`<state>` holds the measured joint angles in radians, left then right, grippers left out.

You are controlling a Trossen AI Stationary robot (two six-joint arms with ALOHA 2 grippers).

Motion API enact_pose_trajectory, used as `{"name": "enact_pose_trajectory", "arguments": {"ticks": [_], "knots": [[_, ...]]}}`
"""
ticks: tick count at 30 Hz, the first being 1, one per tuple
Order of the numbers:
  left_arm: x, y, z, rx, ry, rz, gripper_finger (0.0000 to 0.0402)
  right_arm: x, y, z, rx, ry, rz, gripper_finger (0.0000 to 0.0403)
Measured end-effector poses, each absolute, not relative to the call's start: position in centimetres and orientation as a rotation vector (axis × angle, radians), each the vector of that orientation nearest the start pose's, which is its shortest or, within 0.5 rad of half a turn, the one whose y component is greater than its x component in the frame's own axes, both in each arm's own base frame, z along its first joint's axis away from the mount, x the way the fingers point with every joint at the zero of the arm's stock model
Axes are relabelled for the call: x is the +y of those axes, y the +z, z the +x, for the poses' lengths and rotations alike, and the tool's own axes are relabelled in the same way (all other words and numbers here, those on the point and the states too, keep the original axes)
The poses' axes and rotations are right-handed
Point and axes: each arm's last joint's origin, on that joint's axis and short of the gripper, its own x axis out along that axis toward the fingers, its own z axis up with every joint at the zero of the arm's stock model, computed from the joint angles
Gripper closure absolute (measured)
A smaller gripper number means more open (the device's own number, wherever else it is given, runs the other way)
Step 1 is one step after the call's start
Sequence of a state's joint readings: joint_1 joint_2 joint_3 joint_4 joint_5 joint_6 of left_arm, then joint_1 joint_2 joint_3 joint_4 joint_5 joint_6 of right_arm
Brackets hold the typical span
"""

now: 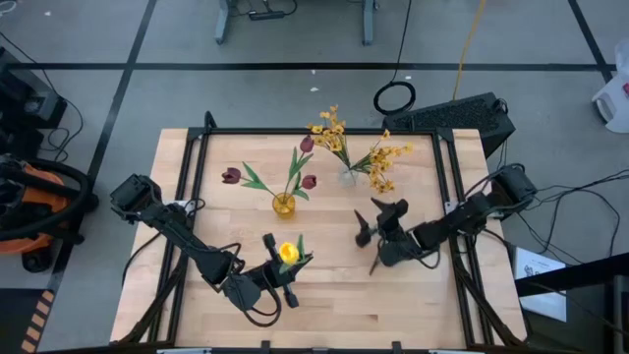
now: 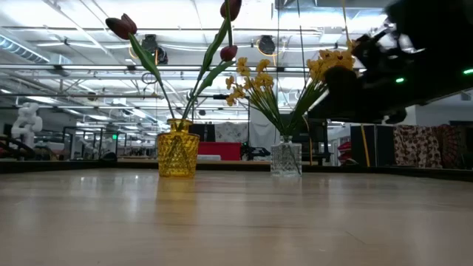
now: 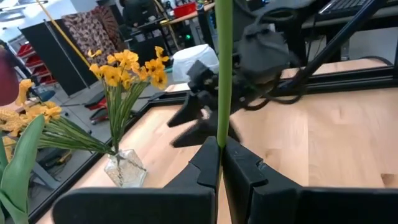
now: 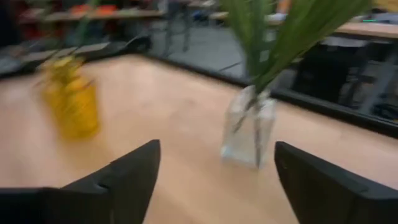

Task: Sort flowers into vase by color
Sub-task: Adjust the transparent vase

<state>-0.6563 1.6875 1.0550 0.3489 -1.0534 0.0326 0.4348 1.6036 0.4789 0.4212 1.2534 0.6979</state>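
Note:
My left gripper (image 1: 278,275), near the table's front middle, is shut on a yellow tulip (image 1: 288,254) with a green stem. A yellow vase (image 1: 283,205) at the table's middle holds three dark red tulips (image 1: 232,176). A clear vase (image 1: 347,175) behind it and to its right holds sprays of small yellow blossoms (image 1: 329,126). My right gripper (image 1: 378,218) hangs open to the right of the yellow vase and in front of the clear vase, with nothing between its fingers (image 4: 134,171). It faces the clear vase (image 4: 249,130). My left gripper pinches the yellow tulip's green stem (image 3: 221,134) between its two fingers (image 3: 205,163). The fingers come nearly level and lie across the stem. The stem stands upright above them, with the bloom on top; its lower end is hidden by the gripper.
A black frame (image 1: 295,131) runs around the wooden table top. Bare wood lies in front of the vases (image 2: 236,214) and at the table's front right (image 1: 413,305). My right arm (image 2: 399,66) shows dark at the low view's upper right.

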Motion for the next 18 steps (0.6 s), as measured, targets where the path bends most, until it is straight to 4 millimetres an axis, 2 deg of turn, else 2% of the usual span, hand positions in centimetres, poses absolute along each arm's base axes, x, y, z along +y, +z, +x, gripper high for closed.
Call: {"name": "enact_pose_trajectory", "arguments": {"ticks": [9, 18], "knots": [[-19.9, 24.6, 30.4, 0.195, 0.394, 0.244, 0.0389, 4.7, 10.2, 26.5, 0.068, -1.048, 0.203, 0.0012], [-20.1, 24.6, 30.3, 0.194, 0.388, 0.245, 0.0389, 2.1, 9.8, 30.1, 0.117, -1.091, 0.193, 0.0003]]}}
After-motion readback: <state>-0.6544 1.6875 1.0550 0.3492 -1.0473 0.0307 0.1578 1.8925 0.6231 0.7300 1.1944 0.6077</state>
